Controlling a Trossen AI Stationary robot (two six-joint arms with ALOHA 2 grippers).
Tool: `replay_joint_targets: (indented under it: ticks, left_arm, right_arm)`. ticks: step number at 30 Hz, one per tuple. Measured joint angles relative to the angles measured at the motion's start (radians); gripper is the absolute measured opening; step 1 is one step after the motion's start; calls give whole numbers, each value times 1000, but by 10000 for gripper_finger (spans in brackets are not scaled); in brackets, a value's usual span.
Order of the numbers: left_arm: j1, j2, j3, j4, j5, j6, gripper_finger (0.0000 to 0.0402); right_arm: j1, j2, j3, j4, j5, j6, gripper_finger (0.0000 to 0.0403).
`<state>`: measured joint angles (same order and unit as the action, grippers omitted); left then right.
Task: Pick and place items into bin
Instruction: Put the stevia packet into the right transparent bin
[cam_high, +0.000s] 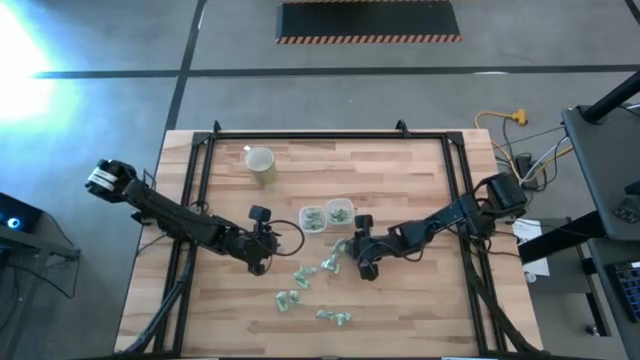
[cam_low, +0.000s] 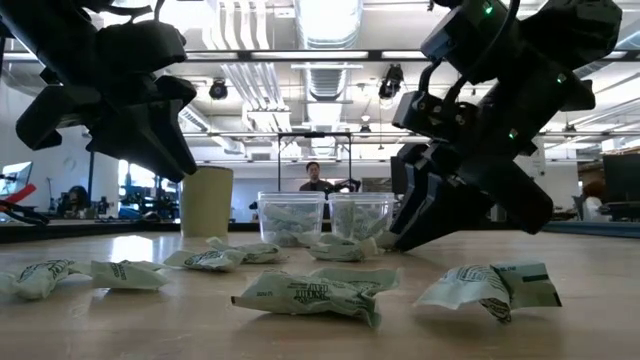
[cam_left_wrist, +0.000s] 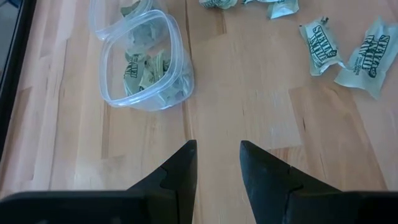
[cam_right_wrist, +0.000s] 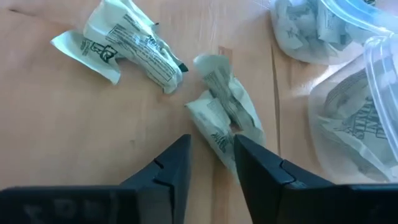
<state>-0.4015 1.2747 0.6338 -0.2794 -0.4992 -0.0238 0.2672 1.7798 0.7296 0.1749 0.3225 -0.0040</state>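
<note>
My right claw (cam_right_wrist: 211, 165) hangs part-open, empty, over a crumpled wrapped piece (cam_right_wrist: 222, 115) on the bench (cam_right_wrist: 74, 124), beside the clear bins (cam_right_wrist: 348, 118). I'd straddle it squarely, then pinch.

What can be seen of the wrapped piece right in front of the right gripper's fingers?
The wrapped piece is a small, pale green-and-white packet of crinkly film with dark print, twisted and creased. It lies flat on the wooden table, close beside the two clear bins, apart from another packet. The right gripper stands over its near end with the jaws parted; whether a finger touches it cannot be told.
</note>
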Motion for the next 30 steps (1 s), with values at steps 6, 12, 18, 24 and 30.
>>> replay_joint_targets:
  ticks: [6,12,18,24,30]
  left_arm:
    - [0,0,0,0,0,0,105]
    - [0,0,0,0,-1,0,105]
    - [0,0,0,0,-2,0,105]
    - [0,1,0,1,-3,0,105]
    - [0,1,-1,1,-2,0,105]
  right_arm:
    - [0,-1,0,-13,1,-7,60]
    - [1,-4,0,-23,-5,-22,12]
    - [4,-56,0,-56,-119,24,9]
    - [17,-152,0,-64,-141,40,9]
    - [35,-216,0,-61,58,-15,9]
